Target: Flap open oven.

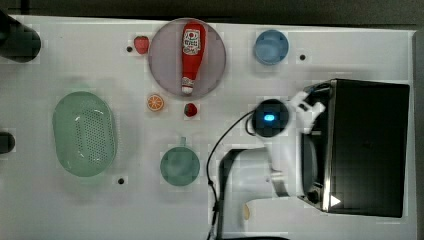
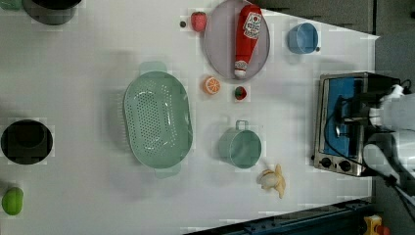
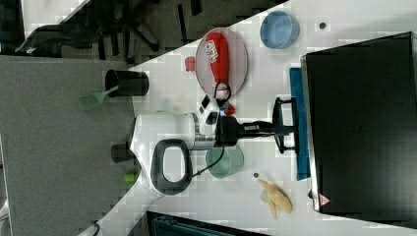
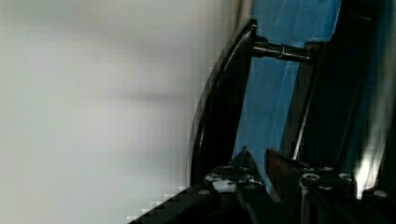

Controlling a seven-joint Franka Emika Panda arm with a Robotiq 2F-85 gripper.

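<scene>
The black boxy oven (image 1: 367, 147) stands at the top view's right, its bluish glass door (image 2: 350, 88) framed in silver. The door stands at or close to the oven's front. My gripper (image 3: 289, 129) reaches steeply down to the dark bar handle (image 3: 279, 110). In the wrist view the handle (image 4: 219, 107) runs just beside my gripper (image 4: 257, 161). Its fingertips (image 4: 243, 161) are a narrow gap apart, with blue glass showing between them and nothing held. My white arm (image 1: 280, 155) hides part of the door in the top view.
On the white table are a plate (image 1: 215, 70) with a ketchup bottle (image 1: 191, 55), a blue bowl (image 1: 271, 46), a teal cup (image 1: 180, 166), a green colander (image 1: 85, 134), an orange slice (image 1: 155, 102), strawberries (image 1: 141, 44) and a banana (image 2: 274, 180).
</scene>
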